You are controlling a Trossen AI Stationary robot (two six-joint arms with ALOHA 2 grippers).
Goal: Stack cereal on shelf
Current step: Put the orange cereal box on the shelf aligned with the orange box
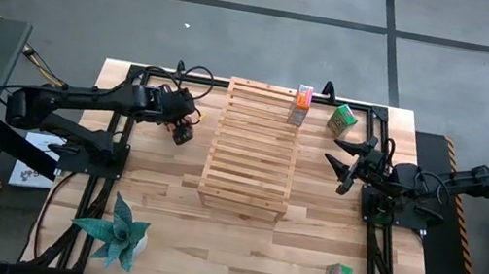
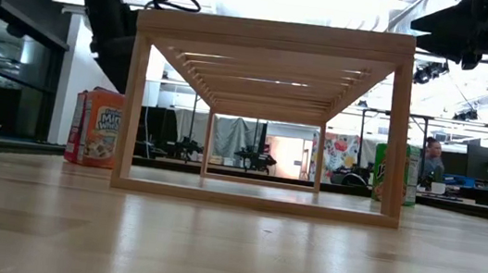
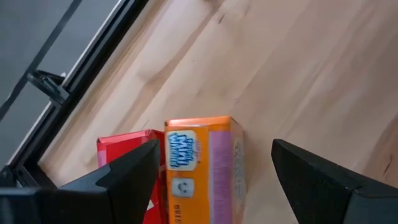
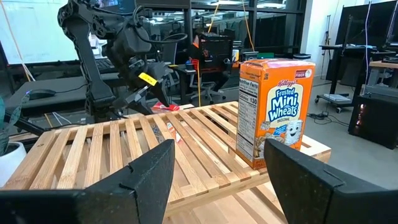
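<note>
Clearly "Frosted Mini Wheats", orange box, on shelf

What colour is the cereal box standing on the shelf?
Orange cereal box, seen best in the right wrist view.

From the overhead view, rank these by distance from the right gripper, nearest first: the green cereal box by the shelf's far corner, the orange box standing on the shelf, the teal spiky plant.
Measured from the right gripper:
1. Green cardboard cereal box, on the table just beyond it.
2. Orange cardboard cereal box, upright on the slatted wooden shelf's far corner.
3. Teal spiky plant, at the opposite near corner.

Orange box w/ blue lettering, pale wood shelf.
</note>
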